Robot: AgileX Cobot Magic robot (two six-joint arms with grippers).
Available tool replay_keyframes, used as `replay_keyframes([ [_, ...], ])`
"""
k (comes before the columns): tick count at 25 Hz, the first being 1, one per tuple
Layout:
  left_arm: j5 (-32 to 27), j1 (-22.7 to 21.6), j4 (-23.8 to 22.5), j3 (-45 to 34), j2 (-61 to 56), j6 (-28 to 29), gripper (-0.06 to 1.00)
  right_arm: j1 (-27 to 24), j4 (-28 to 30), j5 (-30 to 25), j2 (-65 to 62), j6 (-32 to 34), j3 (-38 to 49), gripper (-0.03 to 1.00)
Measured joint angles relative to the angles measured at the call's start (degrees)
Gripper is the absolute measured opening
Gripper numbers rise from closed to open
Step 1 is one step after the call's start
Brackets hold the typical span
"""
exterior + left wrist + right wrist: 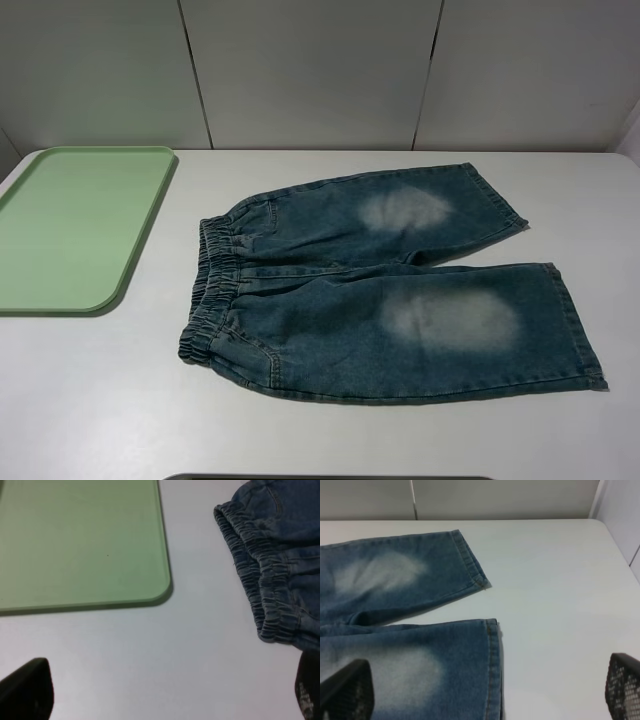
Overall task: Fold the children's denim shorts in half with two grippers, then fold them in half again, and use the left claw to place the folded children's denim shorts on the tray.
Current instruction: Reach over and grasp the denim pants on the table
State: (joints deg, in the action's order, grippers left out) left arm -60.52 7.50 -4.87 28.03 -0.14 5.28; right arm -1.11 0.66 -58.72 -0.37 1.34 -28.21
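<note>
The children's denim shorts (390,290) lie flat on the white table, elastic waistband (260,575) toward the tray and both legs, each with a pale faded patch, pointing right. The pale green tray (70,225) sits at the table's left and holds nothing. My left claw (165,695) hovers open over bare table between the tray's near corner and the waistband; only its two dark fingertips (27,690) show. My right gripper (485,690) is open above the leg hems (492,645), touching nothing. Neither arm appears in the exterior view.
Grey wall panels (310,70) stand behind the table. The table's right edge meets a side wall (620,525) well away from the leg hems. A dark strip (330,477) runs along the table's front edge.
</note>
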Motion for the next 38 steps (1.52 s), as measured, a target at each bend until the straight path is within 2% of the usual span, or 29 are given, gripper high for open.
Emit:
replay_keyframes([
  [38,0.0,0.0,0.0,0.0,0.0,0.0,0.96,0.0,0.0,0.0,0.0,0.0,0.0,0.7],
])
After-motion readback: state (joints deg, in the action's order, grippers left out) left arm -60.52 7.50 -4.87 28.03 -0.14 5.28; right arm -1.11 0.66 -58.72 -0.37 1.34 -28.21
